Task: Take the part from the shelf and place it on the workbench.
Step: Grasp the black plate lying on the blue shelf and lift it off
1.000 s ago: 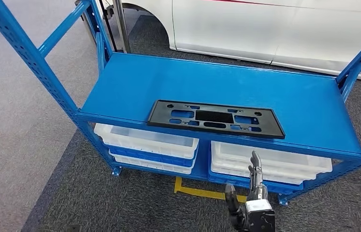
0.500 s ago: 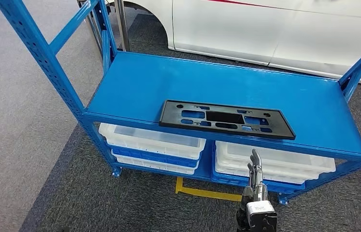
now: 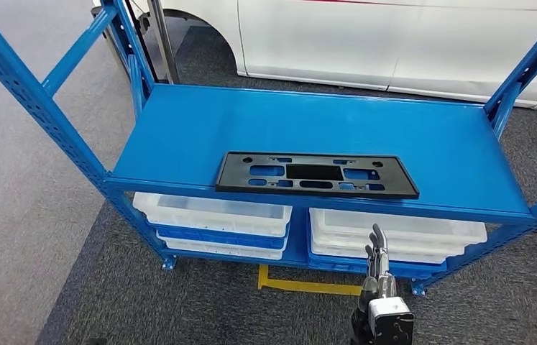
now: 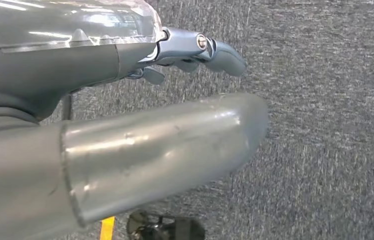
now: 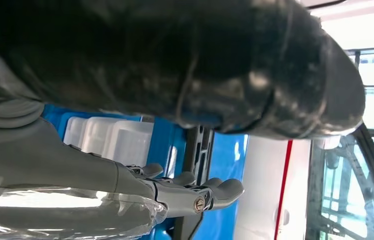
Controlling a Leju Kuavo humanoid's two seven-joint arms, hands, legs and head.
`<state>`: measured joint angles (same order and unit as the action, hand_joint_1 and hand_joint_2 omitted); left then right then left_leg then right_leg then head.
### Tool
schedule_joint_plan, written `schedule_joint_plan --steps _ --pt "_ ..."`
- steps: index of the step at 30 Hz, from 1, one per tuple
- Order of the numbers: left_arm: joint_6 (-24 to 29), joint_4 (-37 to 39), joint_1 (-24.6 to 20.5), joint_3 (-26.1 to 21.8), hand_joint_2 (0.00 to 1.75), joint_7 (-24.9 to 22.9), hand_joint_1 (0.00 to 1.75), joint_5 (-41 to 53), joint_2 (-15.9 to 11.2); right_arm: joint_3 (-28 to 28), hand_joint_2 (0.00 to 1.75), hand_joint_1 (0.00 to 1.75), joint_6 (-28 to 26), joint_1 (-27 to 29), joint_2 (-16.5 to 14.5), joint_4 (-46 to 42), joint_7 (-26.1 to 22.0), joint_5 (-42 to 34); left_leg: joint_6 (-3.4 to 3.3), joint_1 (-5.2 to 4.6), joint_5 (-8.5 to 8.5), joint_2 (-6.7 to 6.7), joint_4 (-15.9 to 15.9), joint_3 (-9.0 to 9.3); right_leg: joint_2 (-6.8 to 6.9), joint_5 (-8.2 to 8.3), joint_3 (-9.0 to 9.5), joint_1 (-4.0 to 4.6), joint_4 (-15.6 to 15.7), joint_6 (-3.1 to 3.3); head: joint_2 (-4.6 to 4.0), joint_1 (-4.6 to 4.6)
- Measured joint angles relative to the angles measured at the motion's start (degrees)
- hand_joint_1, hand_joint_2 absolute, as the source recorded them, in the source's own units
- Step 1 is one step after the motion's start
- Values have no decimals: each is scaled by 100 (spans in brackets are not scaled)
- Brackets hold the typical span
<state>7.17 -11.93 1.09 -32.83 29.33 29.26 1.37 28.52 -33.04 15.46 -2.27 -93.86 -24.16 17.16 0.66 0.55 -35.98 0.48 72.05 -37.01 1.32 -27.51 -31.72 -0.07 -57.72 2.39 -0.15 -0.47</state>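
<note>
One black part (image 3: 317,175) lies on the shelf (image 3: 193,129), above the right hand's fingers (image 3: 377,248).

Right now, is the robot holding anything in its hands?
No, nothing is held. The right hand is empty, below the blue metal shelf, and the flat black plastic part lies untouched. The left hand is empty too.

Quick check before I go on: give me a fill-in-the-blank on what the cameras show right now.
1. The black part lies flat on the ____ shelf.
2. Below that shelf sit ____ trays.
3. The right hand holds ____.
4. Behind the shelf stands a white ____.

Missing words: blue; white; nothing; car
</note>
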Motion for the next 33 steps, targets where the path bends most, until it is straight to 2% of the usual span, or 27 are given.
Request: schedule_joint_plan --steps 1,2,4,5,7,10,12,14,15,16,17,18,19,20,21,22,23,25,27,30,31,32,33 --pt "0 0 4 -6 0 -3 0 7 -3 0 0 0 -7 7 0 11 -2 13 25 19 7 0 141 -77 -11 -5 0 -8 -12 -7 0 -1" --pt "0 0 6 -8 0 -5 0 16 -5 0 0 0 -11 9 0 20 -3 21 50 40 127 1 64 -54 -22 -16 0 -22 -30 -23 0 0" --pt "0 0 2 -8 0 -8 0 32 -13 0 0 0 -12 11 0 31 -5 28 99 84 521 2 -598 244 -38 -64 -3 -57 -102 -84 0 -1" --pt "-1 0 -3 -9 0 -9 0 36 -15 0 0 0 -11 11 0 31 -6 27 106 91 646 -4 -930 394 -44 -96 -19 -55 -161 -127 0 -1" --pt "-5 0 -8 -10 0 -12 0 45 -19 1 0 0 -2 15 0 30 -7 12 47 83 698 -28 -1234 532 -67 -131 -56 -36 -238 -203 0 7" --pt "-9 1 -2 -14 0 -12 0 81 -20 1 0 0 -28 35 1 29 -12 37 -80 71 717 -36 -1244 516 -91 -142 -73 -40 -265 -271 0 14" --pt "-10 0 -14 -15 0 -10 0 106 -20 -2 87 0 -90 42 2 29 -6 133 -144 83 741 -31 -1263 509 -100 -361 -195 -57 -564 -314 0 17" --pt "-17 0 -21 -22 0 -8 0 152 -20 -3 175 0 -180 52 2 29 52 296 -185 71 750 -26 -1263 491 -103 -741 -517 -63 -1262 -348 0 18" --pt "-22 0 -21 -32 0 -8 0 186 -20 -4 175 0 -242 58 2 29 114 428 -193 58 751 -25 -1263 484 -103 -871 -684 -63 -1606 -350 0 17" --pt "-27 0 -20 -46 0 -8 0 229 -19 -7 175 0 -312 64 2 30 206 610 -198 43 751 -24 -1262 481 -104 -900 -781 -60 -1802 -339 0 17" --pt "-34 0 -22 -63 0 -9 0 268 -19 -9 175 0 -386 66 2 30 322 843 -203 27 750 -26 -1262 485 -106 -817 -779 -50 -1793 -312 0 18" --pt "-39 0 -26 -84 0 -10 0 302 -17 -11 175 0 -453 65 2 31 444 1098 -206 8 748 -30 -1263 494 -108 -638 -666 -33 -1558 -266 0 17" --pt "-44 0 -31 -105 0 -11 0 332 -10 -15 175 0 -508 61 2 31 558 1351 -209 -7 746 -36 -1265 507 -112 -418 -479 -3 -1174 -196 0 18" --pt "-50 1 -38 -126 0 -13 0 360 12 -29 175 0 -554 56 1 31 667 1621 -209 -22 743 -38 -1267 514 -112 -265 -292 30 -794 -111 0 13" --pt "-56 1 -45 -144 0 -16 0 385 30 -59 175 0 -590 55 -6 30 773 1952 -204 -26 742 -40 -1268 512 -111 -161 -154 64 -486 -39 0 14" --pt "-65 2 -49 -159 0 -21 0 418 46 -109 175 0 -621 57 -21 30 887 2354 -192 -19 744 -38 -1272 506 -110 -122 -80 95 -304 12 0 14" --pt "-77 2 -53 -171 0 -26 0 457 57 -180 175 0 -648 64 -52 30 1011 2838 -175 -11 749 -32 -1279 499 -108 -134 -65 115 -242 36 0 14" --pt "-101 2 -61 -196 0 -32 0 541 55 -372 175 0 -680 86 -176 32 1220 3807 -127 -2 747 -23 -1291 506 -103 -86 -40 106 -144 28 0 18" --pt "-124 2 -74 -213 0 -32 0 634 58 -608 175 0 -694 91 -347 55 1342 4577 -71 -5 595 -27 -1103 441 -85 -24 24 52 -11 18 0 17" --pt "-140 2 -84 -261 0 -36 0 749 56 -1033 175 0 -702 79 -592 137 1369 5435 17 24 103 -34 -149 12 -68 3 49 23 42 23 0 14" --pt "-140 2 -83 -279 0 -40 0 766 54 -1161 175 0 -702 80 -654 162 1364 5594 48 38 35 -33 102 -107 -69 -1 49 17 36 19 0 13" --pt "-140 2 -82 -292 0 -44 0 788 54 -1278 175 0 -703 80 -712 183 1368 5736 76 53 77 -31 167 -141 -71 -8 50 7 26 8 0 14" --pt "-140 2 -84 -297 0 -47 0 814 53 -1376 175 0 -703 76 -752 198 1403 5906 101 72 229 -29 6 -68 -75 -23 52 -9 5 -12 0 13"
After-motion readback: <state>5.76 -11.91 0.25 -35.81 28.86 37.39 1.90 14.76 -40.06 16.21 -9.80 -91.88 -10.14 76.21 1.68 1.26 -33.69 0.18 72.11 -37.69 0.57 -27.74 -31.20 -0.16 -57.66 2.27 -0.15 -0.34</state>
